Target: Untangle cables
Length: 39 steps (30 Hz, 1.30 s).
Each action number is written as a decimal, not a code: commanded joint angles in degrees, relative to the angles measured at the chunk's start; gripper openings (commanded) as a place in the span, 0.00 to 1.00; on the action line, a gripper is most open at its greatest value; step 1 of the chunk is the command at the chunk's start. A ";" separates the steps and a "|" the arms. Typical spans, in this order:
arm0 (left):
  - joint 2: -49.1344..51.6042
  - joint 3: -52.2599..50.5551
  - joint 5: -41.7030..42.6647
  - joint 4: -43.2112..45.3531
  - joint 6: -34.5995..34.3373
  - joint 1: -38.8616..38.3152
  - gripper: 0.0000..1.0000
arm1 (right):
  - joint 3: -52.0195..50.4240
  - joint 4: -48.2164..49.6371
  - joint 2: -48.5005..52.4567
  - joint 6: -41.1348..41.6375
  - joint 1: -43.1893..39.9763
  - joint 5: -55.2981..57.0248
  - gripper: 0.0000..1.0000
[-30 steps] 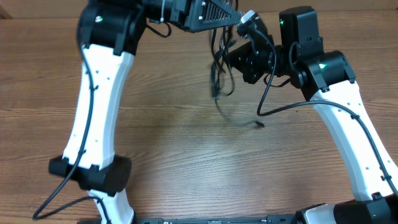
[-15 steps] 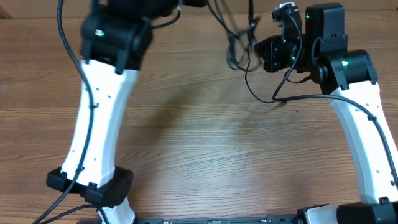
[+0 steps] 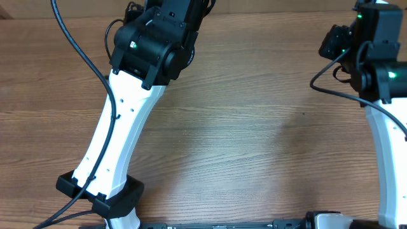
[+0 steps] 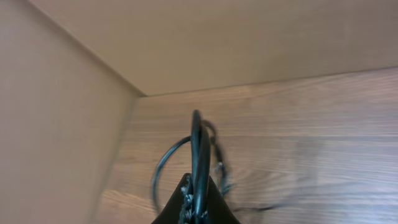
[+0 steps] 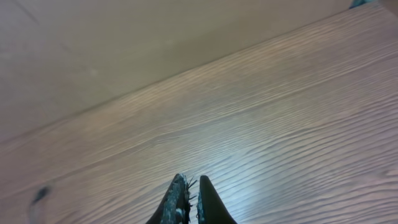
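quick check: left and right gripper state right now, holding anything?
Left gripper: closed on the cables.
Right gripper: closed, no cable visible in it.

- Table [image 3: 254, 146]: brown wood-grain top, smooth, with a soft sheen where the light falls.
- Arms [image 3: 121, 140]: long links in smooth white plastic, slightly glossy. Joints and housings are black plastic, mostly matt.
- Cables [image 4: 199, 140]: thin black cords with a smooth, rubbery-looking, faintly shiny jacket.
- Left gripper [image 4: 198, 208]: black and matt, with rough, speckled inner edges.
- Right gripper [image 5: 193, 200]: the same matt black, with rough, flecked inner edges.
- Wall [image 4: 62, 106]: plain tan, matt and smooth. Its material cannot be told.
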 commanded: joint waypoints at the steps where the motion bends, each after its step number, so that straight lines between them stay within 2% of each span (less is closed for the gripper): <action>1: -0.72 0.87 14.82 0.63 -2.73 -0.52 0.05 | 0.55 -0.98 -2.58 1.38 0.33 -4.37 0.04; 6: 0.26 0.81 53.35 2.91 -1.81 -0.70 0.04 | 0.55 -2.93 -4.61 1.20 0.33 -4.37 0.04; 8: 1.25 0.79 62.93 2.64 -1.84 -0.70 0.04 | 0.57 -3.48 -6.32 1.20 0.33 -5.01 0.04; 11: 2.84 0.76 69.66 -1.14 -1.88 -0.90 0.04 | 0.59 -3.91 -9.55 1.18 0.33 -5.57 0.04; 18: 10.60 0.76 70.31 -11.65 0.59 -2.62 0.04 | 0.59 -4.37 -15.93 1.20 0.33 -5.49 0.06; 19: 11.91 0.76 70.31 -12.70 0.57 -2.73 0.18 | 0.59 -5.07 -16.06 1.20 0.33 -5.27 0.07; 20: 13.11 0.76 70.34 -13.57 0.55 -2.78 0.66 | 0.57 -5.90 -16.04 1.20 0.33 -5.01 0.07; 21: 14.25 0.76 70.34 -14.29 0.55 -2.78 0.99 | 0.48 -6.97 -15.72 1.22 0.33 -4.76 0.07; 26: 16.85 1.01 70.49 -14.01 0.55 -2.40 1.00 | 0.24 -14.16 -11.32 1.36 0.55 -5.03 0.08; 28: 15.63 3.65 70.29 -14.01 0.57 -1.79 1.00 | -1.05 -17.05 -7.65 1.64 1.14 -6.38 0.18; 31: 13.05 9.77 69.77 -14.27 0.74 -0.33 1.00 | -3.52 -17.18 -2.89 1.68 2.40 -11.58 0.38; 35: 8.02 17.51 68.94 -14.95 0.50 2.03 1.00 | -7.74 -13.38 3.32 3.17 5.51 -14.73 0.45; 39: 2.12 19.87 66.84 -15.43 0.52 3.39 1.00 | -12.31 -8.66 7.82 4.94 9.53 -14.95 0.48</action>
